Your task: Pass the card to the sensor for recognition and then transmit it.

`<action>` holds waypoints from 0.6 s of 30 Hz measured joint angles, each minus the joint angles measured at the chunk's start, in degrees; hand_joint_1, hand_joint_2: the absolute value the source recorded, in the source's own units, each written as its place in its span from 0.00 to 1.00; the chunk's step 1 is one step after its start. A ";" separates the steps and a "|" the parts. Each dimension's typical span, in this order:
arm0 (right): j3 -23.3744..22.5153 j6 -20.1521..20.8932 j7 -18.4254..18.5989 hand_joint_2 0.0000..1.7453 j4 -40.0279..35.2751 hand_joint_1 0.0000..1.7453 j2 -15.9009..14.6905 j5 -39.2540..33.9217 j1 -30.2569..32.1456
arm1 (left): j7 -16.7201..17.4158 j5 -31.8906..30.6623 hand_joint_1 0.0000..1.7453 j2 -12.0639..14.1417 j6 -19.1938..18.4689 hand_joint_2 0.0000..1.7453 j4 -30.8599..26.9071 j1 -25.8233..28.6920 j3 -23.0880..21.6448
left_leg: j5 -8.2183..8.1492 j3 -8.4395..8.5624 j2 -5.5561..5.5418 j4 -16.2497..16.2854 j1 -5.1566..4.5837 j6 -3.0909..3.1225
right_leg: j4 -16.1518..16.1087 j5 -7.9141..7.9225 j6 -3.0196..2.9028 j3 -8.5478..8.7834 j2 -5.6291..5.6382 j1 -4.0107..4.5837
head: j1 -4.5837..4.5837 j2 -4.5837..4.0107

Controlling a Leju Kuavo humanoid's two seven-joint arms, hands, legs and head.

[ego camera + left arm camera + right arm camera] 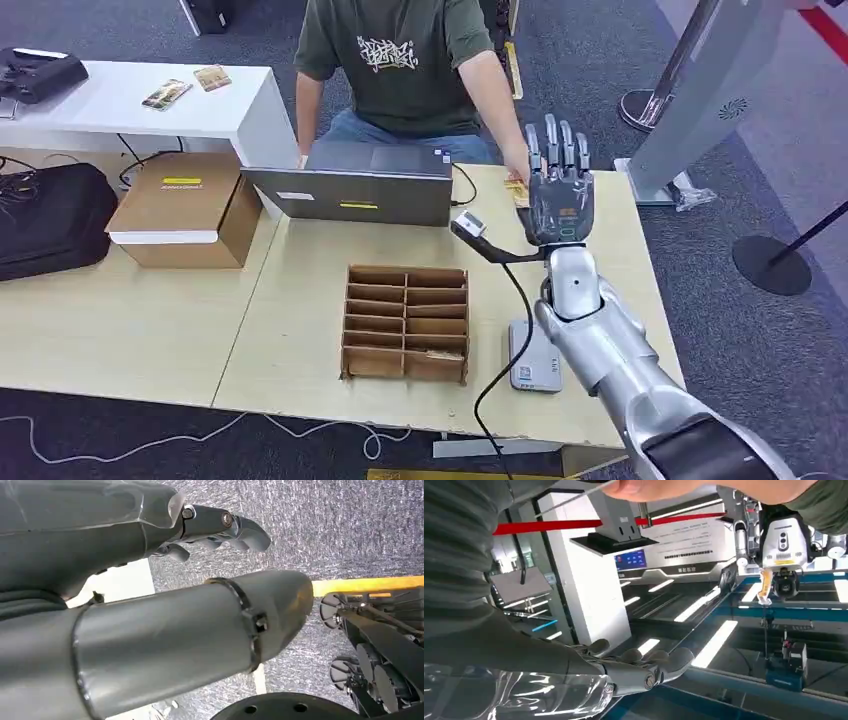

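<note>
1. The light wooden table (150,330) takes up most of the head view, its near edge running along the bottom and its right edge meeting grey carpet; the broad stretch of top on the left, in front of the cardboard box (185,205), lies bare.
2. A person in a green shirt (400,60) sits at the far edge behind a grey laptop (350,185), one arm reaching down toward the table's far right corner.
3. The right arm (600,330) rises from the lower right over the table's right side, close to that edge.
4. A brown divided cardboard organizer (405,322) stands mid-table, just left of the arm, with a strip of bare top between them.
5. The right hand (558,190) is raised near the far edge, fingers straight up and slightly apart — nothing is visibly clamped in it.
6. The sensor (533,358), a flat grey pad, lies near the front edge under the forearm, a black cable (500,375) running past it.
7. The left hand (220,527) hangs over grey carpet in the left wrist view, fingers open and nearly straight, holding nothing.
8. The card (516,192) — a small tan piece — sits at the person's fingers, just left of the right hand; whether the robot's hand touches it cannot be told.
</note>
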 joint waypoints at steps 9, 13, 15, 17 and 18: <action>0.11 0.00 -0.31 1.00 1.16 0.00 0.61 0.00 -0.41 | 0.00 0.29 0.00 -0.02 -0.18 0.00 0.00 0.31 0.00 | 0.00 0.00 -0.01 0.00 0.00 0.00 | 0.00 0.00 0.00 0.00 -0.01 0.00 | 0.00 0.00; 0.07 0.00 -0.26 1.00 1.05 0.00 0.61 0.00 -0.15 | 0.00 0.29 0.00 -0.02 -0.52 0.00 0.00 0.43 0.00 | 0.00 0.01 0.00 0.00 0.00 0.00 | -0.01 0.00 0.00 -0.01 0.00 0.00 | 0.00 0.00; -0.04 0.00 -0.35 1.00 1.05 0.00 0.61 0.00 0.14 | 0.00 0.29 0.00 -0.04 -0.57 0.00 0.00 0.51 0.00 | 0.00 0.00 0.00 0.00 0.00 0.00 | -0.01 0.00 0.00 -0.02 0.00 0.00 | 0.00 0.00; -0.28 0.00 -0.81 1.00 1.14 1.00 0.61 0.00 0.37 | 0.00 0.33 0.00 -0.07 -0.59 0.00 0.00 0.59 0.00 | 0.00 0.00 0.00 0.00 0.00 0.00 | -0.01 0.00 0.00 -0.02 0.00 0.00 | 0.00 0.00; -0.55 0.00 -1.14 1.00 1.20 1.00 0.61 0.00 0.46 | 0.00 0.37 0.00 -0.11 -0.59 0.00 0.00 0.63 0.00 | 0.00 0.00 0.00 0.00 0.00 0.00 | -0.01 0.00 0.00 -0.02 0.00 0.00 | 0.00 0.00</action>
